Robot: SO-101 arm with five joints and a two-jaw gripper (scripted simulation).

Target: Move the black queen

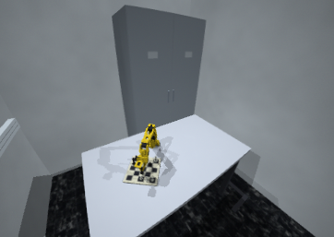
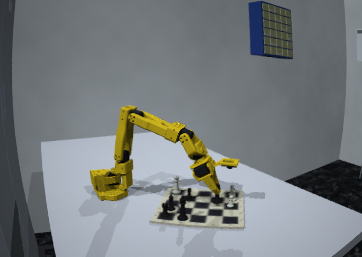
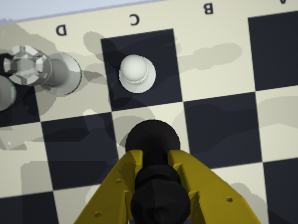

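Observation:
In the wrist view my yellow gripper (image 3: 155,165) is shut on the black queen (image 3: 152,145). The queen's round base sits over the light square in column C, one row behind the dark square that holds a white pawn (image 3: 137,73). In the exterior view the gripper (image 2: 216,192) reaches down to the chessboard (image 2: 201,212) with the queen (image 2: 217,199) low at the board's far side. Whether the base touches the board I cannot tell.
A white piece with a crown-like top (image 3: 30,70) stands in column D, left of the pawn. Several black pieces (image 2: 177,205) and a white piece (image 2: 177,184) stand at the board's left end, other white pieces (image 2: 231,194) at the right. The arm's base (image 2: 107,182) sits left of the board.

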